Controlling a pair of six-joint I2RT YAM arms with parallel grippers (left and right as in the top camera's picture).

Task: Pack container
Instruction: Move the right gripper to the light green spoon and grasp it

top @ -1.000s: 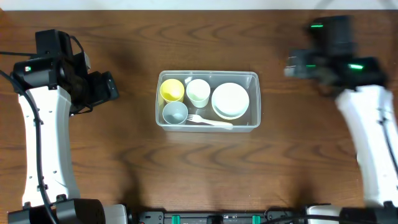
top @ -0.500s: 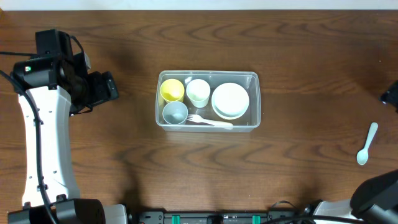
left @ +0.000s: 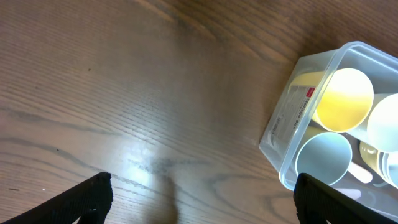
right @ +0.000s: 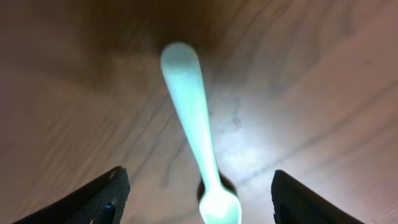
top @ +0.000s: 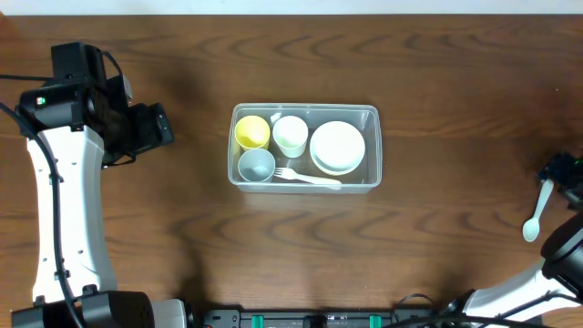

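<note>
Your right gripper [right: 198, 205] has swung from the far right corner to the right edge of the tabletop within the last second; it now hangs over the white spoon [top: 536, 211], which lies alone on the wood near that edge, well apart from everything else. Its jaws stand wide, one dark tip on either side of the spoon and neither touching it. I judge this the approach to the last loose piece, with the grasp not yet made.

The container [top: 303, 107] sits unmoved in the middle of the tabletop, already holding a yellow cup [top: 252, 131], a white cup [top: 290, 134], a grey-blue cup [top: 256, 165], a stack of white bowls [top: 338, 146] and a white fork [top: 305, 177].

Your left gripper [left: 202, 199] has not shifted; it hovers toward the left edge, jaws spread on nothing, the container's corner showing at the right of its view.

Hard to read: overhead, the right arm is cut off by the right edge and its gripper is only a dark shape. The right wrist picture is soft, so you cannot tell how high the tips stand above the spoon.
</note>
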